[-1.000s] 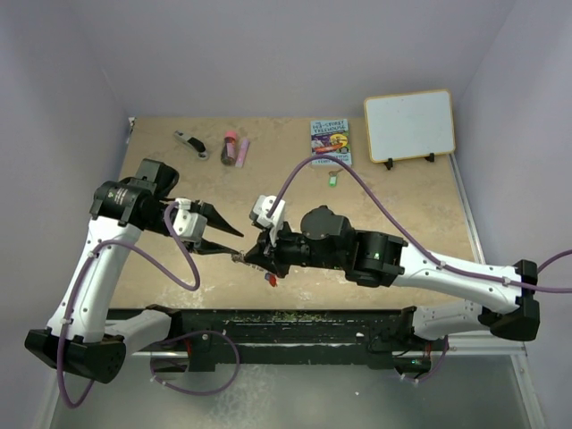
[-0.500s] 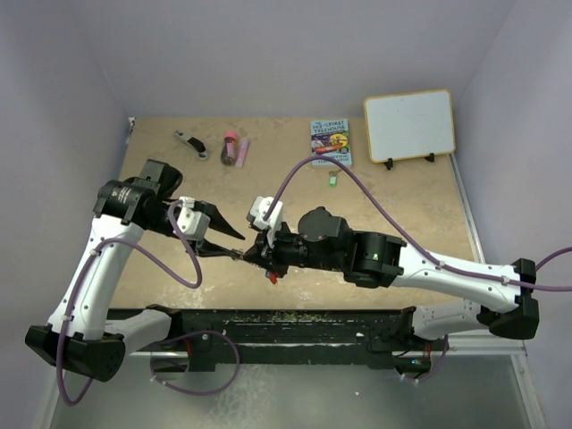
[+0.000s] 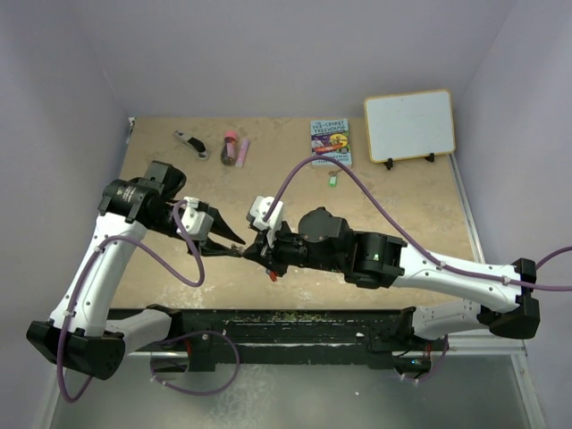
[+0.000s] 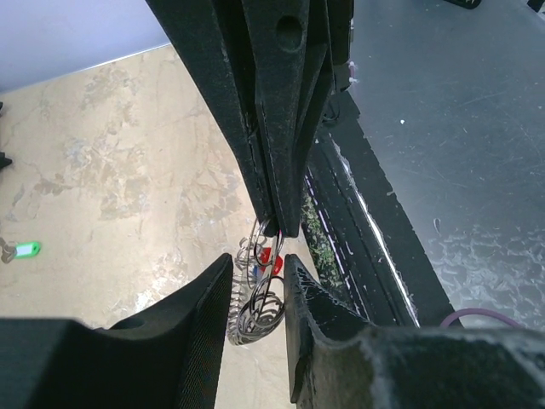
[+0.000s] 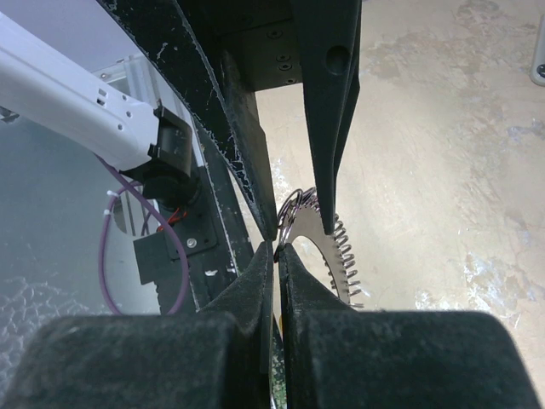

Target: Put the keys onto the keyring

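Silver keyring point(image 4: 260, 307) sits clamped in the right gripper point(image 5: 275, 249); the left gripper point(image 4: 257, 266) straddles it, grip unclear. Book point(image 3: 331, 141) lettering is small but partly readable.

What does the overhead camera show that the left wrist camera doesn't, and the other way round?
Only overhead: the whiteboard, the book and the pink tube. Only the left wrist: the wire rings up close, sitting inside the left pincer. Both: the green key lying on the table and the red tag hanging by the rings.
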`<state>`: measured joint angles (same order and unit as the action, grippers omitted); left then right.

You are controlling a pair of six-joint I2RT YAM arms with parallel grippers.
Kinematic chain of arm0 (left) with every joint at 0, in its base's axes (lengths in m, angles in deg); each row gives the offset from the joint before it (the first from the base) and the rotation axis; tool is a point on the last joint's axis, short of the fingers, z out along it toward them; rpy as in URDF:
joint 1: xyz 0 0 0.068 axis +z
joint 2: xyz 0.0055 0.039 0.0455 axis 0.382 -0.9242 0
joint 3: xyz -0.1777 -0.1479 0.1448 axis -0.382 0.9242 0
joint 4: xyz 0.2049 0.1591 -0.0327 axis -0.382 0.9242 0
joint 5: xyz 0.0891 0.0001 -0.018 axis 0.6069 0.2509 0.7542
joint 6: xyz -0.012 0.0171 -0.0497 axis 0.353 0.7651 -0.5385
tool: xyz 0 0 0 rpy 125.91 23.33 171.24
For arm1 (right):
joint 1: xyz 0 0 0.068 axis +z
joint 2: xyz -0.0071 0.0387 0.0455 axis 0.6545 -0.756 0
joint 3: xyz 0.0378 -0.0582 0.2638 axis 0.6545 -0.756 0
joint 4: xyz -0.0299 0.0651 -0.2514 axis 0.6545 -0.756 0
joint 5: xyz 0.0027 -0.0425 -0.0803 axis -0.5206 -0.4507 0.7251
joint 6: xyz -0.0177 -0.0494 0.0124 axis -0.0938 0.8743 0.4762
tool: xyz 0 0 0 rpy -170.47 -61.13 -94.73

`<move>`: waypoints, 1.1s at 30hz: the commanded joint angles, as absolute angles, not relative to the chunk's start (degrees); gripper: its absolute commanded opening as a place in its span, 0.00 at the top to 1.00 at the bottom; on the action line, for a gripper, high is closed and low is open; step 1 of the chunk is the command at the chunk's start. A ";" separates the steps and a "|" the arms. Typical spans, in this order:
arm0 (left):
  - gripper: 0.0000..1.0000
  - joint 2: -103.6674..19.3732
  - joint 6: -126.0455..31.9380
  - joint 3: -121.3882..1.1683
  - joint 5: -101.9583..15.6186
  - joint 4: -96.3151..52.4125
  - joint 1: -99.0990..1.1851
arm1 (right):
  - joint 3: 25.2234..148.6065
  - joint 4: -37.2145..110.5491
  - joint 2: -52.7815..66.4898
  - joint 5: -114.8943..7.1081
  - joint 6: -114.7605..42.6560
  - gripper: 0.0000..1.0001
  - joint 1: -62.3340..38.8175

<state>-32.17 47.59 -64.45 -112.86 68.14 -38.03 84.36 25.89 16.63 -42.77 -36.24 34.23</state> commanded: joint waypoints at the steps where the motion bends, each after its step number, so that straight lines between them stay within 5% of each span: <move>1: 0.67 -32.28 48.59 -64.21 -115.34 68.54 -38.53 | 87.39 29.33 16.98 -42.08 -35.14 1.00 34.61; 15: 0.70 -32.53 48.69 -64.20 -116.21 68.66 -39.01 | 87.37 29.70 16.92 -41.86 -35.04 1.00 34.79; 27: 0.95 -32.56 48.18 -64.05 -116.17 68.57 -39.32 | 88.01 29.49 16.22 -41.90 -34.89 1.00 35.14; 33: 0.96 -32.23 46.64 -64.55 -117.27 68.22 -39.32 | 87.75 29.94 16.30 -41.51 -35.16 1.00 35.23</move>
<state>-32.52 46.92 -63.97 -112.73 68.97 -38.77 84.67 25.71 15.99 -41.26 -35.17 34.62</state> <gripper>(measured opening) 0.061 0.005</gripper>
